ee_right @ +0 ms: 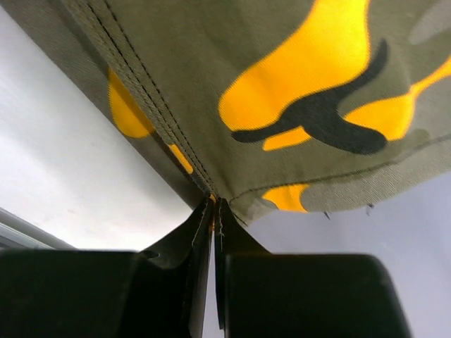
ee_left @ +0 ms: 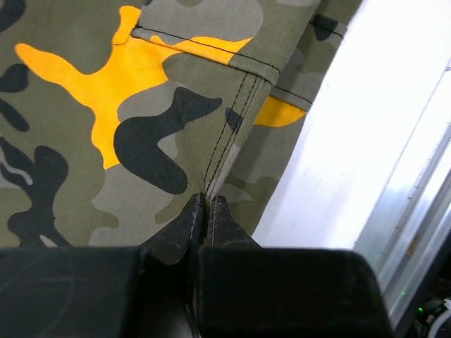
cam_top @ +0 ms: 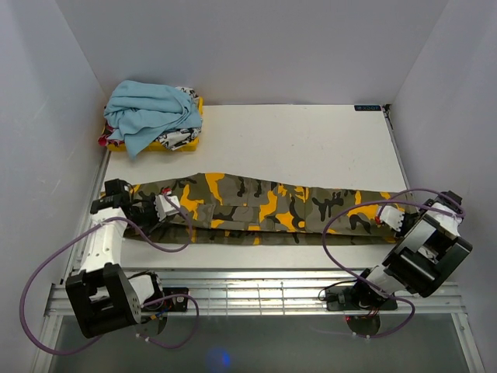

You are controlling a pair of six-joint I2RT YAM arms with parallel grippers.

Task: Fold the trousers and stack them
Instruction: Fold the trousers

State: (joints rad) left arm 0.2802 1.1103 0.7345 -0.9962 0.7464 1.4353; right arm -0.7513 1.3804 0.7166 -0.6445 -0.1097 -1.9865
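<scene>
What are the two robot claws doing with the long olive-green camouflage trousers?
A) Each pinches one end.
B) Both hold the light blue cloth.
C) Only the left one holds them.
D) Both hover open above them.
A: the left gripper and right gripper are each shut on a stitched edge of the olive-green camouflage trousers, at opposite ends.

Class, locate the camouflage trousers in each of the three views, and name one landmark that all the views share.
Top external: the trousers lie stretched left to right across the near half of the table.
Left wrist: they fill the upper left, a seam pinched in the left gripper.
Right wrist: they cover the top, an edge pinched in the right gripper.
Shared landmark: the white table.
</scene>
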